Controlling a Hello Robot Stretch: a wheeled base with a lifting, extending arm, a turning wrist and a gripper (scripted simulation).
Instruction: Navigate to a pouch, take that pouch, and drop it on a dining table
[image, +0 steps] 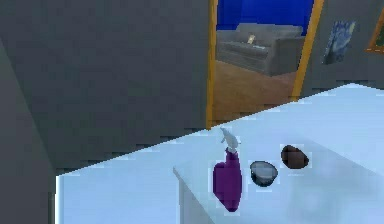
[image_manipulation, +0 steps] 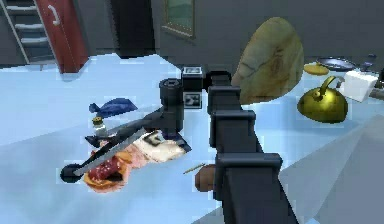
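Observation:
On the pale blue tabletop (image_manipulation: 60, 120) in the arm side view lies a flat pink, white and red thing (image_manipulation: 140, 152) that may be the pouch. My arm (image_manipulation: 240, 160) rises from the bottom edge to two white marker squares (image_manipulation: 182, 90). Left of them the gripper (image_manipulation: 82, 165) slants down with its thin fingers (image_manipulation: 110, 148) across that thing. I cannot tell whether the gripper holds anything. A crumpled blue thing (image_manipulation: 112, 105) lies just beyond it, and a small jar (image_manipulation: 97, 122) stands beside it.
On the same surface stand a big tan rounded thing (image_manipulation: 270, 60), a gold kettle (image_manipulation: 322, 102), a pan (image_manipulation: 335, 66) and a small brown lump (image_manipulation: 205, 178). The forward view has a purple spray bottle (image: 228, 178), a dark bowl (image: 264, 172), a brown ball (image: 293, 156) and a doorway to a grey sofa (image: 260, 50).

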